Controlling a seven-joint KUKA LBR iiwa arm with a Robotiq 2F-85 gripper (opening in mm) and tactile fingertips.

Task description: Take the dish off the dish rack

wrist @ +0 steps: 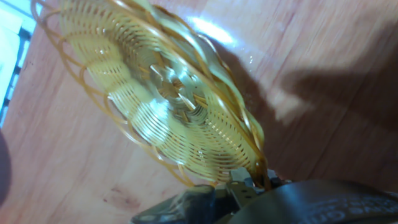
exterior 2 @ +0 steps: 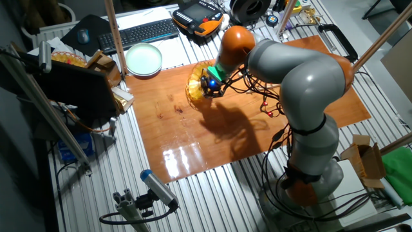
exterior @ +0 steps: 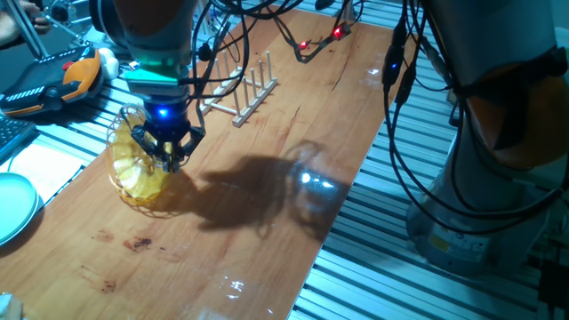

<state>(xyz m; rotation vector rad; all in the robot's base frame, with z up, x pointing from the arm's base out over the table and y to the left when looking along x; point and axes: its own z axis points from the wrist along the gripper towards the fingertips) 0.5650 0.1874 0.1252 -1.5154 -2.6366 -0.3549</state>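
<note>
Dish point(exterior: 138, 169) is clear of the dish rack point(exterior: 244, 89), held on edge just above the table point(exterior: 267, 231). Gripper point(exterior: 169, 153) jaws pinch its rim. Removal done; set-down & release remain.

Glossy wooden tabletop point(exterior: 267, 204), ribbed metal bench point(exterior 2: 212, 193)

The claw point(exterior 2: 210, 86) holds the yellow dish point(exterior 2: 195, 87) over the table point(exterior 2: 193, 138).
</note>
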